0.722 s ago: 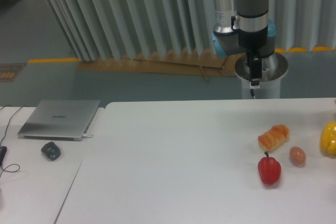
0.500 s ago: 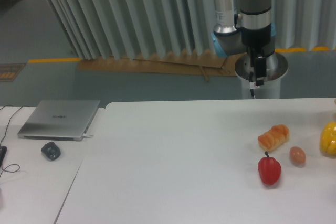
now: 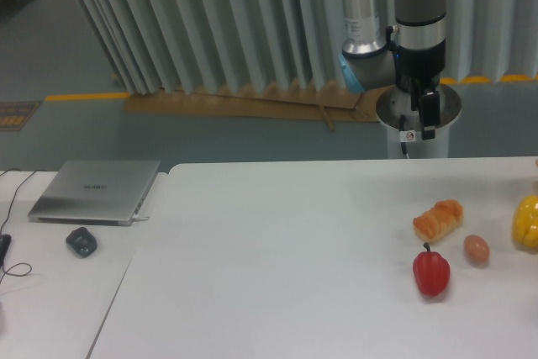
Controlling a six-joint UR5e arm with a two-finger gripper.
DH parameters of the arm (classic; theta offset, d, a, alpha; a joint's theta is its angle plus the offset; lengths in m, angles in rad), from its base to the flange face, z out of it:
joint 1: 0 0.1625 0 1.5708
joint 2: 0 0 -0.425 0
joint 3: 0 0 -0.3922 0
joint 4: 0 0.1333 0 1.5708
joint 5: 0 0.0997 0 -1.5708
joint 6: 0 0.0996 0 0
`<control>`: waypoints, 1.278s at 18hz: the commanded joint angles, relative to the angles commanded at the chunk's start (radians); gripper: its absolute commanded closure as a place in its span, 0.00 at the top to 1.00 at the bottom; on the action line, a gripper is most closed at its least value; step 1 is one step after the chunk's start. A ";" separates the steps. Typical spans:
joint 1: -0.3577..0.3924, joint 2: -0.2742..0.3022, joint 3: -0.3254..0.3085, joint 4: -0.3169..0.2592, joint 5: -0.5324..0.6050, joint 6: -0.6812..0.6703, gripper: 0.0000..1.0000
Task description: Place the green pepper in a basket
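Observation:
No green pepper and no basket show in this view. My gripper (image 3: 429,128) hangs from the arm above and behind the table's far edge, at the right, in front of the arm's round pedestal (image 3: 445,107). It holds nothing. Its fingers show as one dark shape, so I cannot tell whether they are apart. It is well above and behind the food items on the table.
On the white table (image 3: 277,250) at the right lie a bread roll (image 3: 438,219), a brown egg (image 3: 477,249), a red pepper (image 3: 431,272) and a yellow pepper (image 3: 527,222) at the frame's edge. A laptop (image 3: 95,191) and a mouse (image 3: 81,241) are at the left.
The gripper has shifted a little to the right and turned about its wrist. The items on the table have not moved.

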 joint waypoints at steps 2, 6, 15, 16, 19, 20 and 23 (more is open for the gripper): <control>0.000 0.002 0.000 0.002 -0.002 0.000 1.00; -0.002 0.002 0.000 0.000 -0.002 -0.002 1.00; -0.005 0.002 0.000 0.002 -0.002 -0.003 1.00; -0.005 0.002 0.001 0.002 -0.003 -0.003 1.00; -0.006 -0.005 0.002 0.027 -0.003 -0.070 1.00; -0.006 -0.006 0.002 0.032 -0.003 -0.095 1.00; -0.006 -0.012 0.002 0.043 -0.003 -0.142 1.00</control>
